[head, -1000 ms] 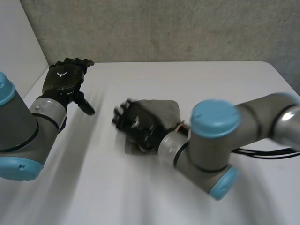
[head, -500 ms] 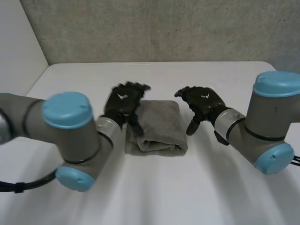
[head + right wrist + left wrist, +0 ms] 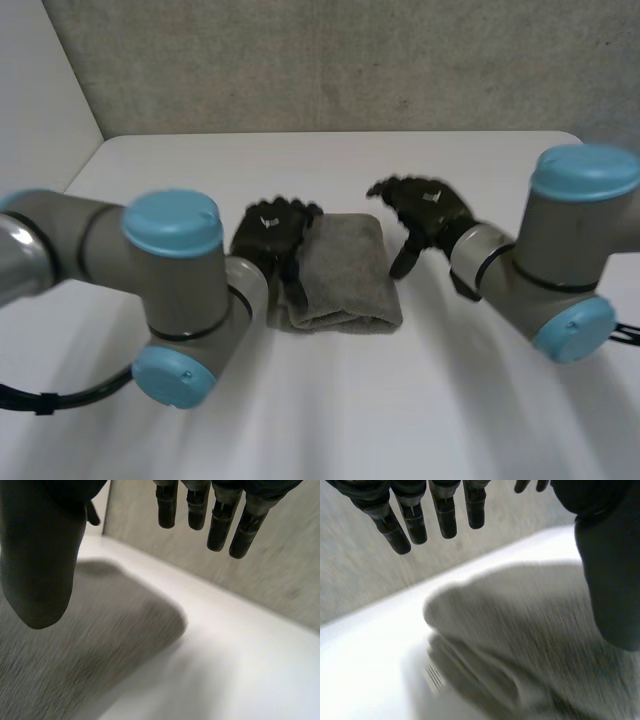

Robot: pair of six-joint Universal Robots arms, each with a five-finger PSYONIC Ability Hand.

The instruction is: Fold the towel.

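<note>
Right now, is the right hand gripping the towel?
No, the right hand hangs open by the towel, its fingers straight and holding nothing.

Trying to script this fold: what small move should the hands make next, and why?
Probably lower both hands onto the side edges of the towel and pinch them. The left hand is at its left edge and the right hand is beside its right edge. Both have straight fingers and hold nothing.

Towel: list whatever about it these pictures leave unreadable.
- Head view: the left hand covers the left edge of the towel.
- Left wrist view: that hand's thumb hides one side; the frame cuts off more.
- Right wrist view: the thumb of the right hand blocks the towel's upper left part.
</note>
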